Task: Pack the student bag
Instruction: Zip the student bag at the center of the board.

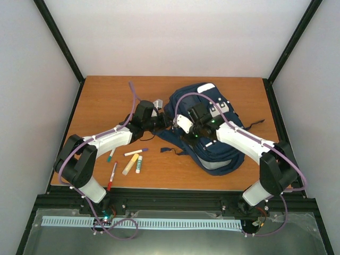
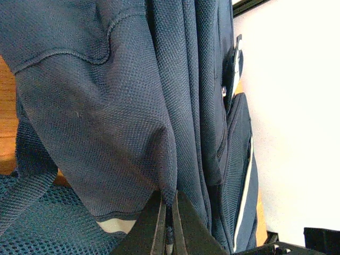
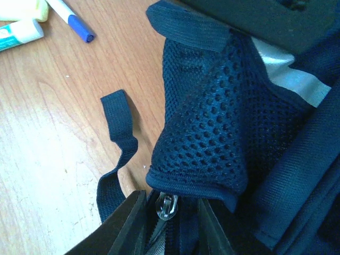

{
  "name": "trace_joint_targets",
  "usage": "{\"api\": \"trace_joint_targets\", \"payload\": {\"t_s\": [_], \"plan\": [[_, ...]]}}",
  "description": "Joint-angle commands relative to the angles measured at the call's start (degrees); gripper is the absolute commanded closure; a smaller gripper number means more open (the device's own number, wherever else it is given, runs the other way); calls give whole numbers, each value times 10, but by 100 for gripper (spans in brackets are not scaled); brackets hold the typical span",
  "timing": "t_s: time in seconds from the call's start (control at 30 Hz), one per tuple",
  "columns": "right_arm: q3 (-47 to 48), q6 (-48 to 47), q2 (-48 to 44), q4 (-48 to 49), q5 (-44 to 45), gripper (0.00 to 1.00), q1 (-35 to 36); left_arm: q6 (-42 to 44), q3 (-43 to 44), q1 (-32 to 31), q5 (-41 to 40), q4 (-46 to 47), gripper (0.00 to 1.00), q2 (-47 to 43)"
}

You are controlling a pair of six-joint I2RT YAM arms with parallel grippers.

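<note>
We are watching the large navy blue fabric student bag (image 1: 210, 151), which is lying on the brown wooden table (image 1: 106, 101), right of centre, with both arms reaching in at its near-left side. By our reading, the opening step is in hand, with nothing packed yet. The loose stationery is sitting well apart on the left: a red-capped marker (image 1: 112, 176), a yellow highlighter (image 1: 130, 164) and a white glue stick (image 1: 138, 164).

The left end effector (image 2: 169, 196) is clenching a fold of the bag's fabric, jaws pressed together on it, and seems to be bracing the bag. The right end effector (image 3: 169, 199) is standing released, its jaws apart on either side of a small silver zipper pull (image 3: 167, 206) without pinching it.

We are judging that the next move calls for those jaws to close squarely on the pull, then draw it along the zip line while the left grip is keeping the cloth taut. The tab is small, so a slightly off-line approach is likely to slip.

The right wrist view is giving us the pull, the navy padded mesh panel (image 3: 207, 133) and a loose navy webbing strap (image 3: 119, 133) trailing on the wood, the pull being too small to make out from above. The left wrist view alone is showing the pinched fold. Only the top view is showing the whole layout.
</note>
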Motion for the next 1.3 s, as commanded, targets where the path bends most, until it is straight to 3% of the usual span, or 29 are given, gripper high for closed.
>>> {"api": "trace_joint_targets", "payload": {"t_s": [0.0,0.13,0.23,0.33,0.8,1.13,1.27], "plan": [[20,25,19,34,50,72,4,-7,13,-6,32,50,99,-45],[31,38,28,35,58,68,5,-8,11,-6,33,52,99,-46],[38,39,31,29,55,88,6,-7,10,-6,31,52,99,-45],[31,33,22,13,46,96,7,-2,11,-6,24,44,99,-44],[-108,-21,-81,-58,40,97,6,14,23,35,-8,7,99,-30],[-141,-43,-127,-101,46,94,6,7,22,41,-9,17,99,2],[-147,-65,-151,-126,44,88,6,1,18,41,3,33,99,8]]}}
